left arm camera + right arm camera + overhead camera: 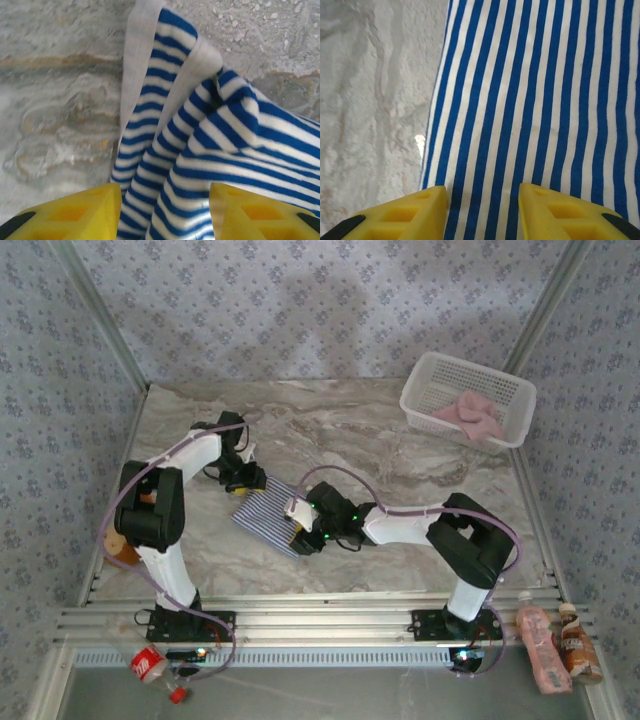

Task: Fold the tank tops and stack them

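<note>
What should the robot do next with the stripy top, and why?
Probably pinch both pincers shut on the cloth. The left pincer and the right pincer sit open over the striped tank top, which is rumpled under the left one.

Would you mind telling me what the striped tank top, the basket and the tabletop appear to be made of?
The striped tank top looks like soft matte knit cloth, judging by its folds. The basket is probably white plastic, with a moulded lattice wall. The tabletop has marble-like veining and a slight sheen; stone or laminate, unclear.
</note>
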Robot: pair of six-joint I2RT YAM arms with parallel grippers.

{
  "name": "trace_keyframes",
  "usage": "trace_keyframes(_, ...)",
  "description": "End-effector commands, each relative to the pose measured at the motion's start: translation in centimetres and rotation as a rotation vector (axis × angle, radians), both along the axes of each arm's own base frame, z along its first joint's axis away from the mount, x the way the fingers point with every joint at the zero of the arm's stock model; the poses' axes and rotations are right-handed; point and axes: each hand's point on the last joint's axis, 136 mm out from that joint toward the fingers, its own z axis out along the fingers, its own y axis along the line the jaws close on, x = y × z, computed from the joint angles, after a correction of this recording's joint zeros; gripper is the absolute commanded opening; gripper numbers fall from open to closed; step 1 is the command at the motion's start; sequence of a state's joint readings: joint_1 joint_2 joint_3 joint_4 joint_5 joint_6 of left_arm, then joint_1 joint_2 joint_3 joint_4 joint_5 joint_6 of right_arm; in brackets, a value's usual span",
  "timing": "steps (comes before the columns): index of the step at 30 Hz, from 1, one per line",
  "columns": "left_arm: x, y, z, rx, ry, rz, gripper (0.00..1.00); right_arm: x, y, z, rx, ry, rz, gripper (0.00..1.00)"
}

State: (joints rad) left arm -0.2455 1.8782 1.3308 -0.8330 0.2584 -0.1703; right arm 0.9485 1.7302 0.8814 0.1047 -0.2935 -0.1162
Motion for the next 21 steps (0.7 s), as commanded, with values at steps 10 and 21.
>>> trace_keyframes(10,2.7,0.5,-2.7,0.051,0.008,-0.063,0.38,0.8,-2.3,-2.9,-0.180,-0.121,0.024,0.46)
trace_keyframes(21,2.0,-2.4,-2.9,-0.129,0.077,0.004,0.09,2.9,-4.4,-1.9,-0.201,-0.137,-0.085,0.48)
